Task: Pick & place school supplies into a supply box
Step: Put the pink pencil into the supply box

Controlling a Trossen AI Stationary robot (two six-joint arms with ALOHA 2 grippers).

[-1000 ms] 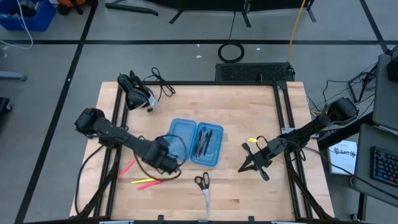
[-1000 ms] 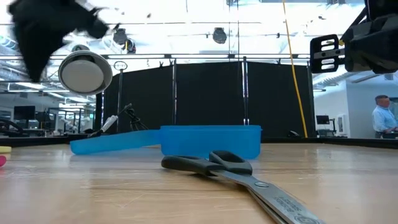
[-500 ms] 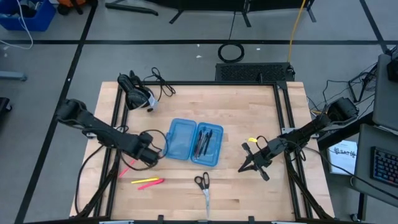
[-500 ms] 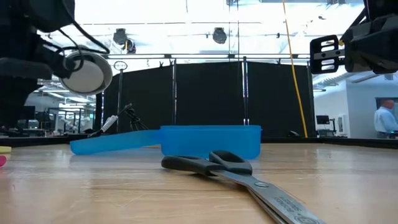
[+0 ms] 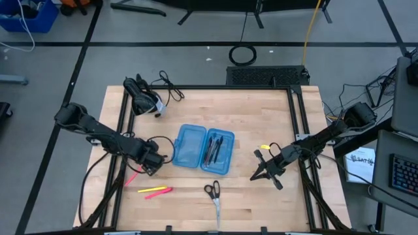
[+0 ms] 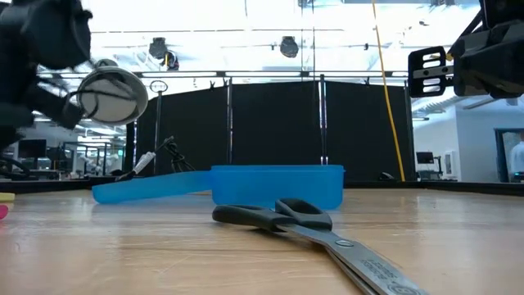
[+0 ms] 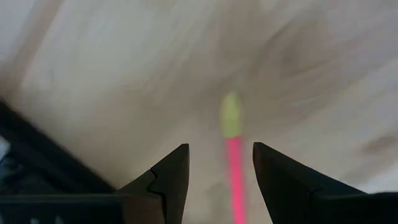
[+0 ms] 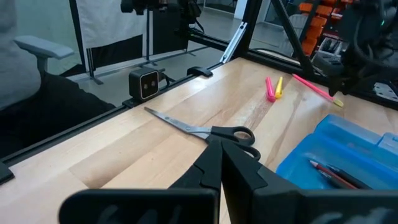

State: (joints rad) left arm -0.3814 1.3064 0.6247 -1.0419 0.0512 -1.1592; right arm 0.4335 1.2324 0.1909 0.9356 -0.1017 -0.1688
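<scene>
Left pincer (image 5: pixel 151 166) of mine is hovering spread over the pink pen (image 7: pixel 235 177) near the table's (image 5: pixel 261 111) left edge.

Looking past my two dark fingers (image 7: pixel 168 177), I am seeing that pen's yellow-green tip lying between them on the wood, untouched. Two more markers, pink and yellow (image 5: pixel 155 191), are lying toward the front-left corner. Scissors (image 5: pixel 213 194) are resting by the front edge, blades pointing at that edge. Open blue supply box (image 5: pixel 189 145) is sitting mid-table, its right half holding dark and red pens (image 5: pixel 214 149). My right pincer (image 5: pixel 257 176) is waiting pressed together just right of the box.
</scene>
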